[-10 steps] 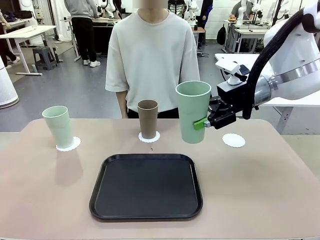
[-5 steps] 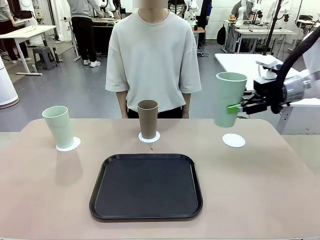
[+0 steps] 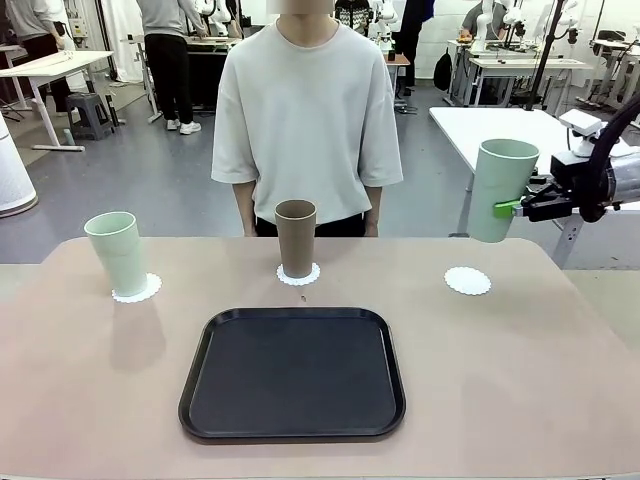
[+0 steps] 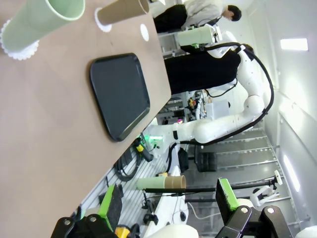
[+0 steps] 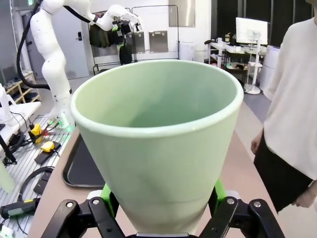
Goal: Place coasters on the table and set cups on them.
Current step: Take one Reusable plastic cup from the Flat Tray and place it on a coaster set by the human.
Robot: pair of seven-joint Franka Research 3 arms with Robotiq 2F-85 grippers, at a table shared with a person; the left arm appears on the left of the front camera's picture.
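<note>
So the right gripper (image 3: 512, 208) is at the right edge of the front view, clamped around a pale green cup (image 3: 501, 190) and holding it up in the air, above and a bit right of the bare coaster (image 3: 468, 281) sitting on the tan table (image 3: 100, 380). The cup tilts slightly and touches nothing but the green pads (image 3: 506, 208). From the right wrist view that same cup fills the middle of the frame, mouth toward the camera, with one green pad pressed on each side of its lower wall.

Over on the left of the front view a second pale green cup (image 3: 118, 252) stands on its own coaster (image 3: 137, 289), leaning a little to the left. Center of the frame, the brown cup (image 3: 296, 238) sits upright on the middle coaster (image 3: 298, 274), right in front of the person in a pale t-shirt (image 3: 305, 110) at the far edge. The black tray (image 3: 292, 373) lies lower center, nearer the camera than all three coasters.

The left gripper (image 4: 166, 203) shows at the bottom of the left wrist view, fingers spread wide apart and holding nothing, well away from the table.
</note>
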